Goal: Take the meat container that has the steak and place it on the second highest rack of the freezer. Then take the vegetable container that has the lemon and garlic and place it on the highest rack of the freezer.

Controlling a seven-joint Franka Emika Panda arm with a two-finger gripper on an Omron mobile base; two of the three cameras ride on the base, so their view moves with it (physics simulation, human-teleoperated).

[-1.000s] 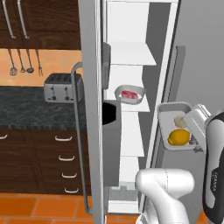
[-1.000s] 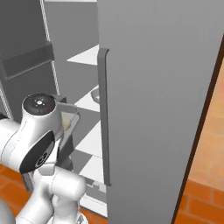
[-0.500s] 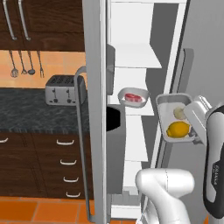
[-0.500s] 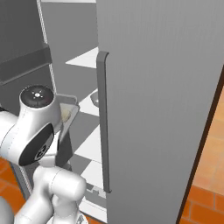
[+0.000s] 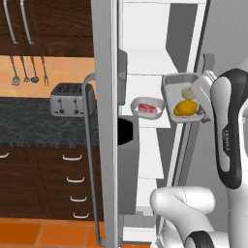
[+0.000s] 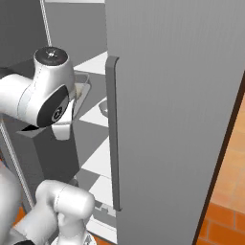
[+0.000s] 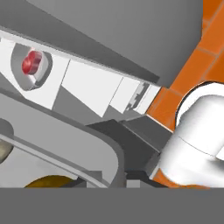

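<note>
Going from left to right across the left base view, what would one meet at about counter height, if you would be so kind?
Toaster → grey bar handle → container with the steak → container with the lemon and garlic → robot arm.

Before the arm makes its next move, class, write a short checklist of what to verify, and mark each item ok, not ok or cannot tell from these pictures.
1. Steak container already on a freezer shelf: ok, though which rack cannot be told for certain.
2. Vegetable container held by the hand: ok, gripped at its right edge and raised.
3. Lemon and garlic inside it: ok, both lie in the tray.
4. Tray level: not ok, it is tipped toward the camera in the left base view.
5. Tray above the highest rack: not ok, it hangs lower, near the steak's level.
6. Freezer door open: ok.
</note>
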